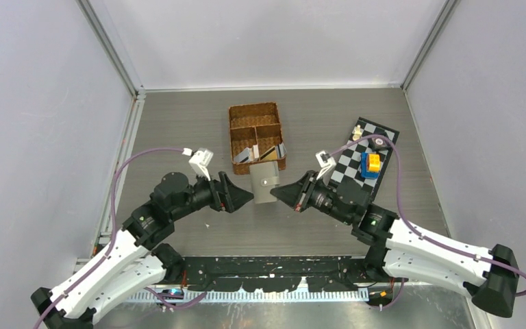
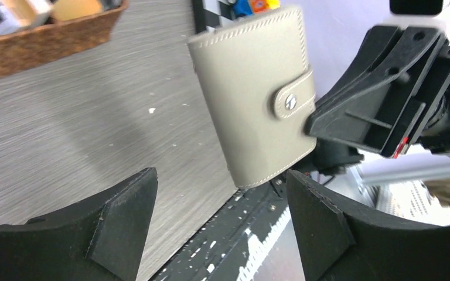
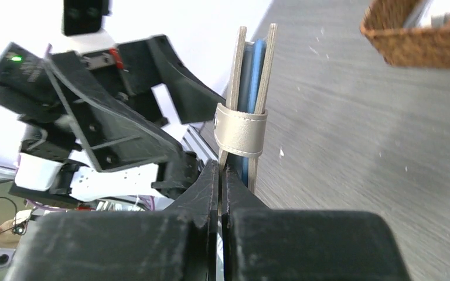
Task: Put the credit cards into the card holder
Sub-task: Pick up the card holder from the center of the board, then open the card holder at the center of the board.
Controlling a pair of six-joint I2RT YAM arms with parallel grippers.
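Card holder [image 2: 252, 99] was shut, its snap tab [image 2: 293, 100] fastened, and held above the counter [image 1: 178, 130] just in front of the wicker basket [image 1: 236, 130]. Right pincer [image 3: 220, 182] was pressed together on the tab-side edge of the card holder, pinching it. From the right wrist view the holder showed edge-on, with blue sleeves [image 3: 252, 76] between the two covers. Left pincer [image 2: 220, 228] was spread wide, both fingers [image 2: 117, 222] apart from the holder, which sat just beyond the gap between them. From above, the two pincers pointed at each other with the holder between their tips. Credit cards [image 1: 246, 155], white, grey or gold, some with a dark stripe, leaned in the near compartments of the basket; none was visible in the holder. Checkered board [image 1: 356, 164] carrying small toys lay on the counter to the right, near the right arm
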